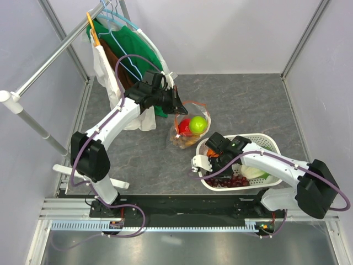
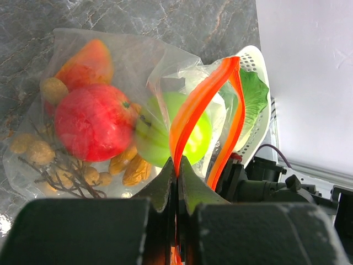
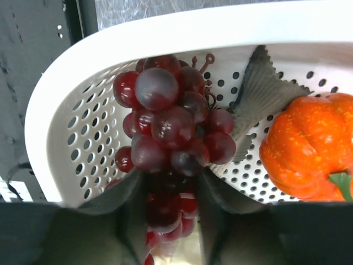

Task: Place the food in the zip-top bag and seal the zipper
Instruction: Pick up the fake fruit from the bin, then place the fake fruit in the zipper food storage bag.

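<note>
The clear zip-top bag (image 1: 190,132) lies mid-table, holding a red apple (image 2: 94,121), a green apple (image 2: 160,138), a mango (image 2: 83,61) and brown nuts (image 2: 129,168). My left gripper (image 2: 177,161) is shut on one side of the orange-red zipper (image 2: 198,99) and holds the mouth open; it also shows in the top view (image 1: 177,105). My right gripper (image 3: 168,179) is inside the white basket (image 3: 83,127), shut on the dark purple grapes (image 3: 171,121). A grey fish (image 3: 265,88) and an orange piece (image 3: 309,149) lie beside them.
The basket (image 1: 270,143) stands at the front right, right of the bag, with green lettuce (image 1: 255,173) inside. A clothes rail with hangers and a green garment (image 1: 129,47) stands at the back left, behind my left arm.
</note>
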Action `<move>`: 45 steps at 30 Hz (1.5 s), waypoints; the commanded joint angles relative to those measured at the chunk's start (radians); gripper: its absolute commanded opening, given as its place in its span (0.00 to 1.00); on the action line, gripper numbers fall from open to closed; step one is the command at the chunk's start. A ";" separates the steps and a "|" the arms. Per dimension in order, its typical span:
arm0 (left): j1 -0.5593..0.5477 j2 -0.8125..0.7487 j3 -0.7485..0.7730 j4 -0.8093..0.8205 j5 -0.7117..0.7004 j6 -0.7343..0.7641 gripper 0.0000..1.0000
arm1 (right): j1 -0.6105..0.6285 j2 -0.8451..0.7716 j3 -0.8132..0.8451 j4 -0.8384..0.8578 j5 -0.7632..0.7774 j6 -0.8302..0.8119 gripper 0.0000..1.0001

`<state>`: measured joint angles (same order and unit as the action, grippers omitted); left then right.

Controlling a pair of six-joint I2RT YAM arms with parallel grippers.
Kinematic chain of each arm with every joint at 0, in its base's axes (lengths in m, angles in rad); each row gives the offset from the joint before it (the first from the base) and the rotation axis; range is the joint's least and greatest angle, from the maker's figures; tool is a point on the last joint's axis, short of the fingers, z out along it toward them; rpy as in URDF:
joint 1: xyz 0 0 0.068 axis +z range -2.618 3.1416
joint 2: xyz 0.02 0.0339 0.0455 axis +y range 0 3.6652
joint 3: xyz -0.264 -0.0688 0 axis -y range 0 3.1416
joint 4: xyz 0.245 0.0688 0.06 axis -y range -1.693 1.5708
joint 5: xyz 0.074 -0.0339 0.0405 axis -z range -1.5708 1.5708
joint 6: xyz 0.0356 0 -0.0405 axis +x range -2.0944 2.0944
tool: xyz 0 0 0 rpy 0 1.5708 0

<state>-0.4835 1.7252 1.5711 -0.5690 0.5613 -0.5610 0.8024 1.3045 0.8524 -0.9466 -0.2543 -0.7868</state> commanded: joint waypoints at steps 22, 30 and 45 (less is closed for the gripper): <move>0.016 0.010 0.001 0.026 0.045 -0.023 0.02 | -0.005 -0.261 0.468 0.077 0.036 0.431 0.00; 0.020 0.008 0.004 0.026 0.072 -0.027 0.02 | -0.028 -0.278 0.568 0.431 0.272 0.572 0.00; 0.049 0.017 -0.013 0.061 0.144 -0.086 0.02 | -0.032 -0.171 0.343 0.884 0.368 0.860 0.00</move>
<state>-0.4583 1.7420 1.5692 -0.5571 0.6495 -0.5892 0.7738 1.1458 1.2358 -0.2173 0.1116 -0.0723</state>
